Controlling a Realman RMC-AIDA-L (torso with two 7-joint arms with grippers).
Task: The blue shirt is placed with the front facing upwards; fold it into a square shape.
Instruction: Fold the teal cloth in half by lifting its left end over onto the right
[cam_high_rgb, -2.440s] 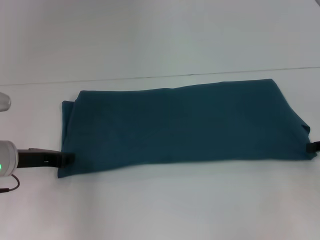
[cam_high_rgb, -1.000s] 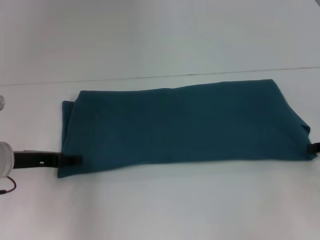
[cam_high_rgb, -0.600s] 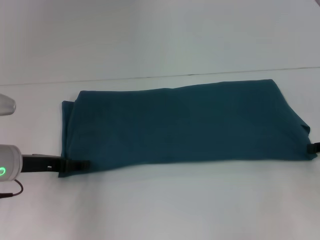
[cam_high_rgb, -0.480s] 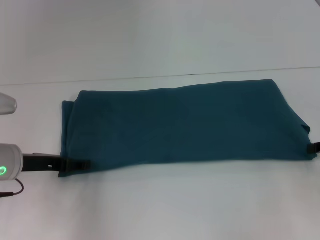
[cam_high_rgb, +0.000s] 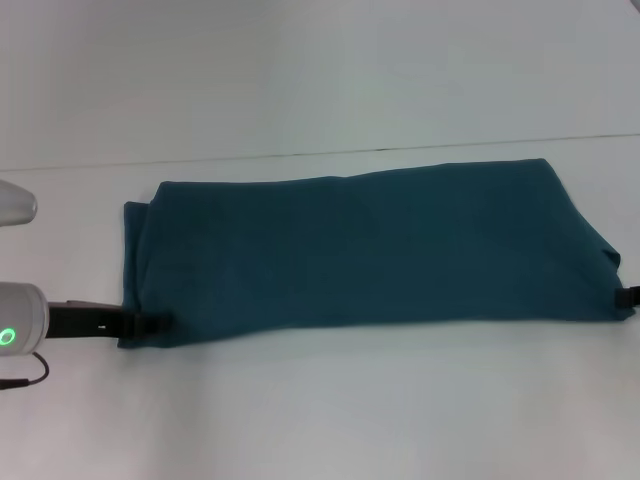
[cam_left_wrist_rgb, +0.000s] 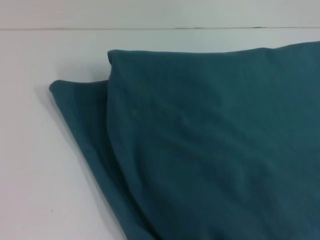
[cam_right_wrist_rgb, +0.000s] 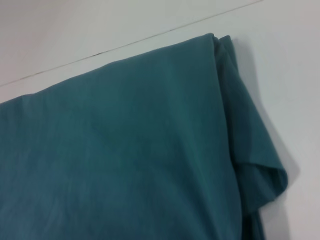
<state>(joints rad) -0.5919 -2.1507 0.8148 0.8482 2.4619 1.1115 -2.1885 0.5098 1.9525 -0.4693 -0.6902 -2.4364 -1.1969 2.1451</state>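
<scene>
The blue shirt (cam_high_rgb: 370, 250) lies folded into a long band across the white table (cam_high_rgb: 330, 410), plain teal side up with no lettering showing. My left gripper (cam_high_rgb: 152, 322) reaches in low from the left, its dark tip over the shirt's near-left corner. My right gripper (cam_high_rgb: 631, 296) shows only as a dark tip at the shirt's near-right corner, at the picture's edge. The left wrist view shows the layered left end of the shirt (cam_left_wrist_rgb: 210, 150). In the right wrist view the right end of the shirt (cam_right_wrist_rgb: 125, 150) has a curled sleeve fold (cam_right_wrist_rgb: 267, 180).
A thin dark seam (cam_high_rgb: 400, 150) runs across the table just behind the shirt. My left arm's white wrist with a green light (cam_high_rgb: 15, 335) sits at the left edge. Bare white table lies in front of and behind the shirt.
My left gripper pushed right along the shirt's near edge, onto its corner, and is open wider than before. The shirt and the right gripper have not visibly moved.
</scene>
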